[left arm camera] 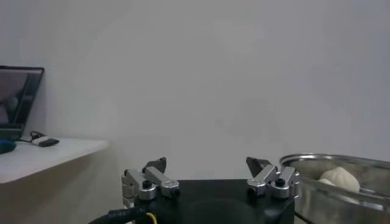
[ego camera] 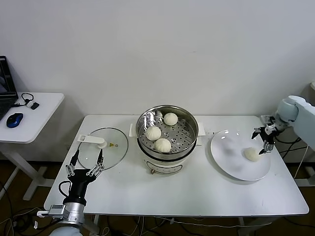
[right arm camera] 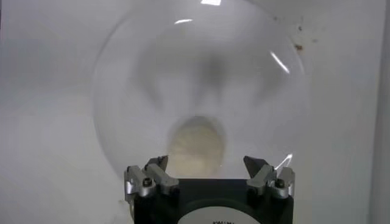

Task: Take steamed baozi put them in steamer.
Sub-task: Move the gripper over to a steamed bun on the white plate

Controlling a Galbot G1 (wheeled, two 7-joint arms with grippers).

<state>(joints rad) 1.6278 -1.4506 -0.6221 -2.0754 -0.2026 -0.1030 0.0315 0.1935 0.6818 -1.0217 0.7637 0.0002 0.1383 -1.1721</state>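
With three baozi [ego camera: 163, 144] already in the steamer [ego camera: 167, 158], the right gripper [ego camera: 264, 138] hangs wide open over the last baozi [ego camera: 251, 154] on the plate [ego camera: 231, 164], seemingly untouched. Next: descend, close gently. Left gripper [ego camera: 86, 160] idles open by the lid [ego camera: 113, 145].

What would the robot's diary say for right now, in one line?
baozi: three in steamer, one on plate | right gripper: open above last baozi | left gripper: open, idle by glass lid
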